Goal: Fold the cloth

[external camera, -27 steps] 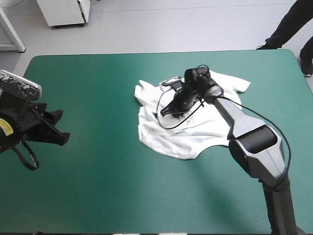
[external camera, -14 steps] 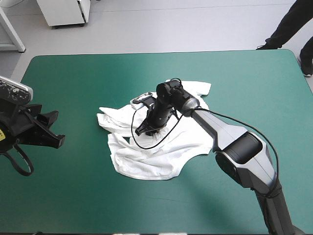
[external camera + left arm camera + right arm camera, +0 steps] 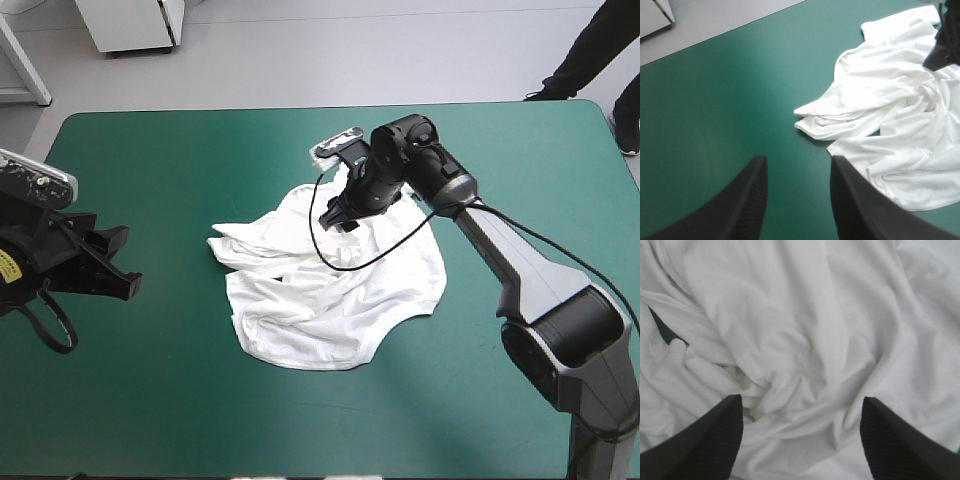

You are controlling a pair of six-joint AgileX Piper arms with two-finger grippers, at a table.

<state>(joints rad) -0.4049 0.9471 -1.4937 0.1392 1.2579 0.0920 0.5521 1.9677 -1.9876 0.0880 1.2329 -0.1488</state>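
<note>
The white T-shirt lies in a crumpled heap in the middle of the teal-green table, with one sleeve poking out toward the left. My right gripper hovers over the heap's far part. In the right wrist view this gripper is open, with rumpled T-shirt below and nothing between the fingers. My left gripper stays near the table's left edge, well away from the shirt. In the left wrist view it is open over bare cover, the T-shirt ahead of it and the right gripper beyond.
The teal-green cover shows bare all around the heap. The table's far edge runs behind the right arm.
The right gripper dragged the T-shirt toward the left, then opened, let it go and rose back over the heap's far part. The left arm has hardly moved.
</note>
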